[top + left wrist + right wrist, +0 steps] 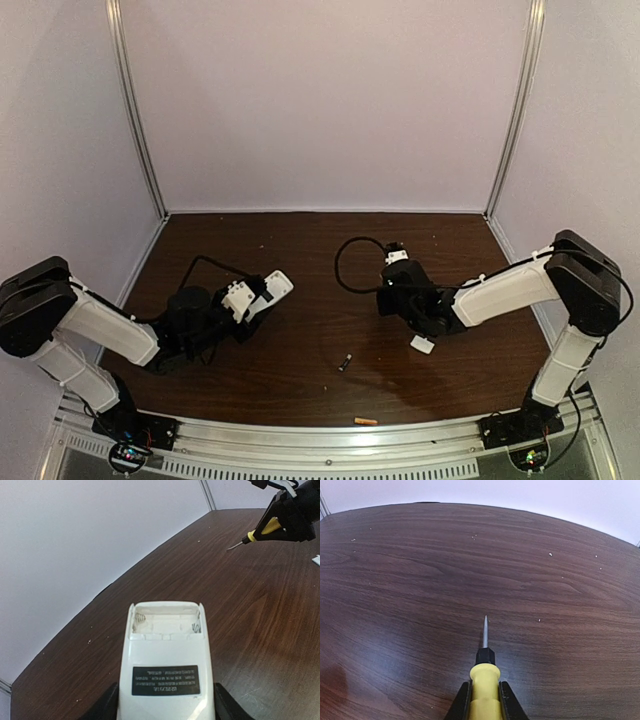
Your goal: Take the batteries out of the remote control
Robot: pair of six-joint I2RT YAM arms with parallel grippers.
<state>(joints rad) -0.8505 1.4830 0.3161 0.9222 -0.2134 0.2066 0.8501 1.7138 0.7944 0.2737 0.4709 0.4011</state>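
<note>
Jaws of left gripper [166, 707] clasp the small white rectangular remote control [167, 650]; right gripper [485, 702] clenches a yellow-handled screwdriver [485, 677]; thin dark battery [345, 362] and orange-copper battery [366, 421] lie on the brown wooden table [300, 250].

High rear view, wrist views share table [300, 300]

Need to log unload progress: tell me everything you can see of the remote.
The remote is a white plastic bar, its plain back toward the wrist camera, with a black label printed in white. Its battery bay at the far end is uncovered and empty, with metal contacts showing at its sides. The left gripper clamps its near end; nothing else touches it.
</note>
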